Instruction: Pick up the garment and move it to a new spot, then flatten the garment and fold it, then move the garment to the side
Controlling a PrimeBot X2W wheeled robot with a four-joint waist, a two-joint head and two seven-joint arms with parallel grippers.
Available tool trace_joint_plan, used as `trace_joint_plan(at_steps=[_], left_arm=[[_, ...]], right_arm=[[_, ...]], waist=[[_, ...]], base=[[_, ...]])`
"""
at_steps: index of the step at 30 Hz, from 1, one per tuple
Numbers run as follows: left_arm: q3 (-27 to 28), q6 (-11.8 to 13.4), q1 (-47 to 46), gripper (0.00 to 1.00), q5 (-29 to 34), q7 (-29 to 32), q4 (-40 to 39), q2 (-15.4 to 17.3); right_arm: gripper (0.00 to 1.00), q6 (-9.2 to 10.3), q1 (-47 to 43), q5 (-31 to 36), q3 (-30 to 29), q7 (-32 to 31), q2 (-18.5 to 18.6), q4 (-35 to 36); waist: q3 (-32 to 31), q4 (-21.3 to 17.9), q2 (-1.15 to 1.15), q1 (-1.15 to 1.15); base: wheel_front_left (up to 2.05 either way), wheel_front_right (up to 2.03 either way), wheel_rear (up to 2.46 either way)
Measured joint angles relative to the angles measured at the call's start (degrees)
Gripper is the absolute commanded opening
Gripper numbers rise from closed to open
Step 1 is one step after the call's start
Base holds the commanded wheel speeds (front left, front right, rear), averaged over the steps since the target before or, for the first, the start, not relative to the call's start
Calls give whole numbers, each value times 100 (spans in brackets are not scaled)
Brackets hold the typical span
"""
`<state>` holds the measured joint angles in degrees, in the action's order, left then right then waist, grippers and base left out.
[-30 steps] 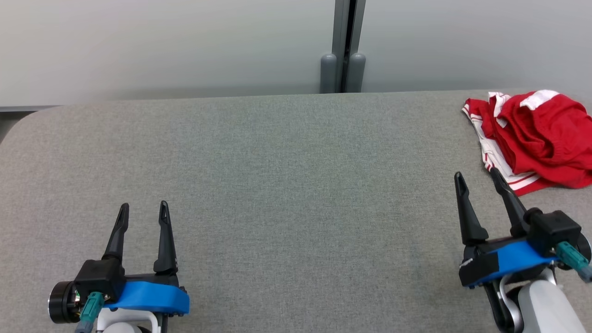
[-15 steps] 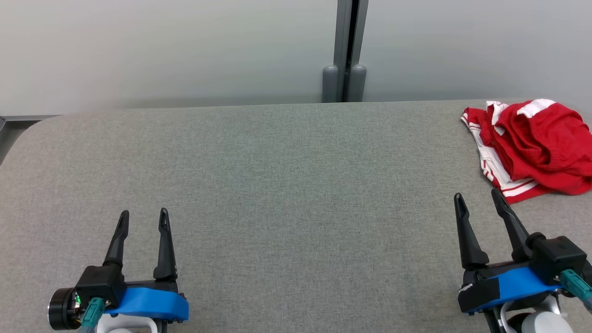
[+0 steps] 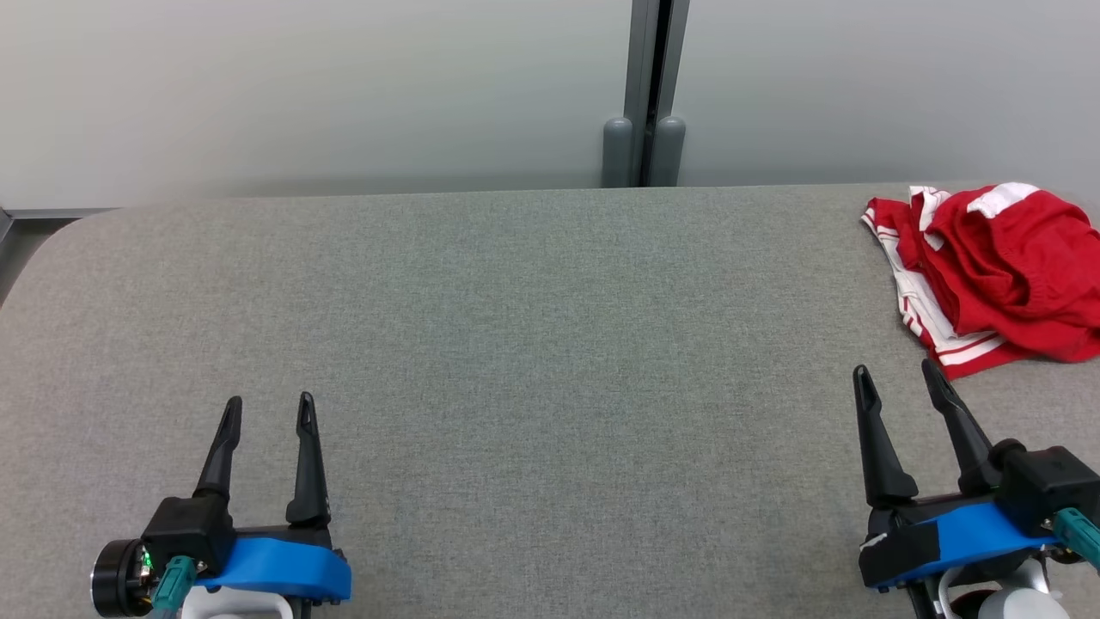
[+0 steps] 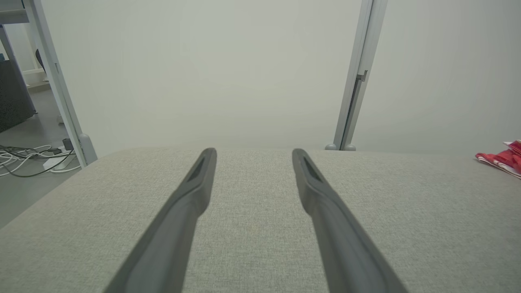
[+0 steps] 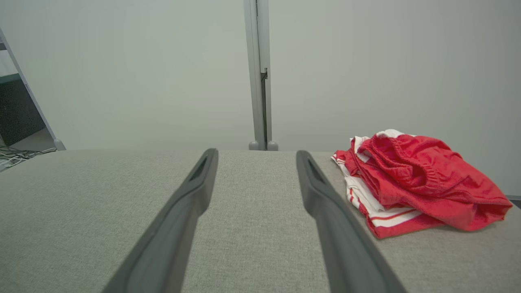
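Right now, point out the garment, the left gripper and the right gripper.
garment (image 3: pixel 1005 266), head view, middle of the red crumpled heap.
left gripper (image 3: pixel 269 402), head view, midway between its fingertips.
right gripper (image 3: pixel 897 371), head view, midway between its fingertips.

Garment at the desk's far right corner.
The garment (image 3: pixel 997 266) lies on the desk (image 3: pixel 550 344) at its far right corner. The right tool (image 3: pixel 896 369) is over the near right corner, just before the garment, and the left tool (image 3: pixel 269 401) is over the near left corner.

Crumpled red garment (image 3: pixel 1001 266) with white stripes, bunched at the table's far right corner.
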<state>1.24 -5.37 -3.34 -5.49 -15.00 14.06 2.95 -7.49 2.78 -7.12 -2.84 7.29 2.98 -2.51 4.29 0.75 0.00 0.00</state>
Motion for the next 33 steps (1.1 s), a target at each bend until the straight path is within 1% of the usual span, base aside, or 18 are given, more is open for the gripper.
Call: trace_joint_plan(at_steps=[1, 2, 6, 8, 16, 17, 19, 33], left_arm=[[0, 0, 0, 100, -3, 0, 2, 0], [-3, 0, 4, 0, -4, 4, 44, -1], [-9, 0, 146, 0, -14, 35, 265, -11], [2, 0, 189, 0, -132, 103, 335, -18], [52, -23, 184, 0, -1063, 338, 339, -18], [52, -23, 184, 0, -1063, 338, 339, -18], [65, -24, 179, 0, -1394, 406, 315, -19], [157, -55, 104, 0, -2785, 730, 243, -18]], right_arm=[[100, 0, 0, -2, -5, 0, 0, 1], [0, 0, -2, -1, 0, 1, 0, -42], [0, 0, -70, -4, 19, -12, -12, -256], [0, 0, -84, -131, 22, -26, -19, -328], [0, 0, -81, -1043, 0, -170, -20, -412], [0, 0, -81, -1043, 0, -170, -20, -412], [0, 0, -76, -1372, -10, -221, -20, -442], [0, 0, -53, -2746, -66, -425, -18, -579]], waist=[[6, 0, 0, 0], [7, 0, 0, 0], [7, 0, 0, 1], [1, -1, 0, 1], [-27, -5, 0, 1], [-27, -5, 0, 1], [-36, -7, 0, 1], [-83, -15, 0, 1]], base=[[0, 0, 0], [0, 0, 0], [0, 0, 0], [0, 0, 0], [0, 0, 0], [0, 0, 0], [0, 0, 0], [0, 0, 0]])
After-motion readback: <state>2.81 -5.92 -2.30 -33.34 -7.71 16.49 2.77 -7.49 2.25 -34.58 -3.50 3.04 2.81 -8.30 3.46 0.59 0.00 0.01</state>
